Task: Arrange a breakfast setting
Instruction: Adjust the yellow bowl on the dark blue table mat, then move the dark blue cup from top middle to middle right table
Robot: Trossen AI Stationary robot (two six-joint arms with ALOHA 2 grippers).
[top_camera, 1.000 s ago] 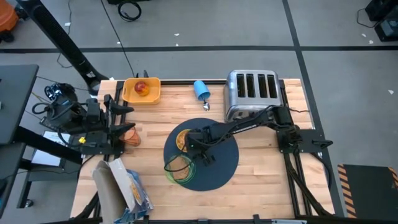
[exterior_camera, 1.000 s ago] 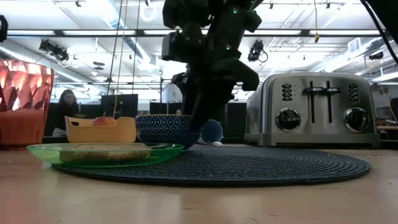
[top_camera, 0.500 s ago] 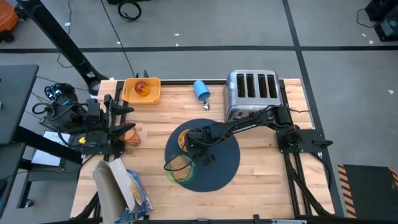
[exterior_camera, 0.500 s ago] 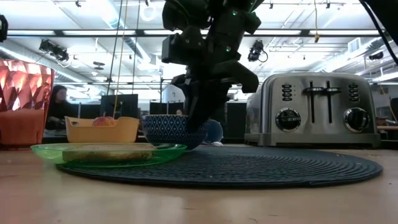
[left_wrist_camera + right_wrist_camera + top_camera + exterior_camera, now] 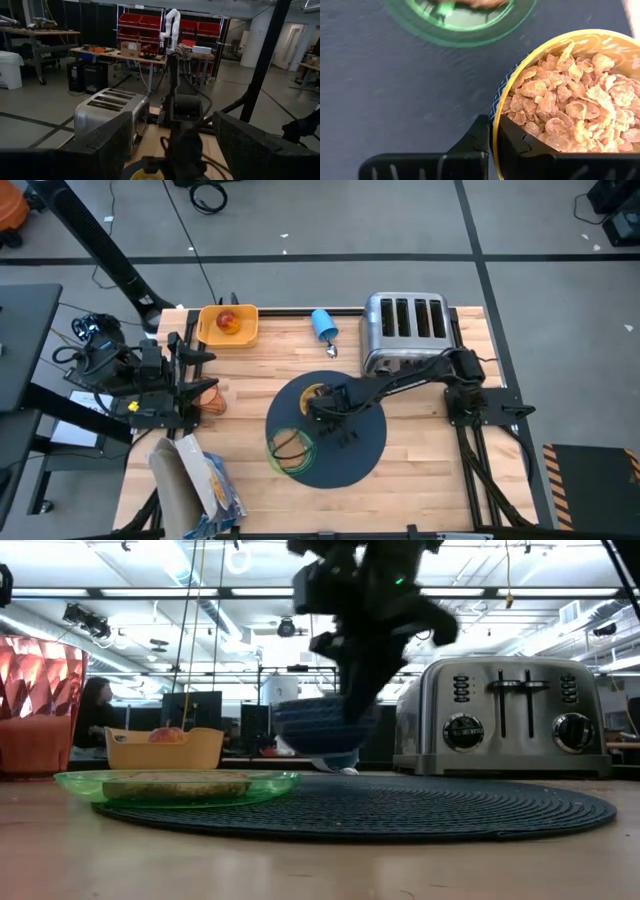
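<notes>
The large round dark mat [image 5: 345, 445] lies mid-table. My right gripper [image 5: 492, 136] is shut on the cereal bowl [image 5: 313, 394], yellow inside and blue-patterned outside, full of flakes, and holds it above the mat [image 5: 400, 805]. The green plate with toast [image 5: 289, 448] rests on the mat's left edge. The orange tumbler [image 5: 208, 400] stands by my left gripper [image 5: 175, 150], which is open and empty at the table's left. The red apple [image 5: 228, 322] lies in the yellow tray. The blue cup [image 5: 324, 326] lies on its side, the spoon [image 5: 331, 350] near it. My right gripper pinches the bowl's rim [image 5: 493, 117] on its right side, one finger [image 5: 517, 142] inside on the flakes and one [image 5: 472, 137] outside against the blue wall. The fingers come from above, pointing down. The bowl [image 5: 325, 727] hangs about level, lifted clear of the mat.
The silver toaster [image 5: 404, 330] stands at the back right, close to the right arm. The orange-yellow tray [image 5: 228, 326] is at the back left. A bag [image 5: 195, 480] lies at the near left corner. Bare wood shows to the mat's right.
My right gripper has lifted the cereal bowl off the mat and carried it toward the table's right edge, away from the green plate. The bowl now hangs clear of the mat. The plate has stayed in place.
</notes>
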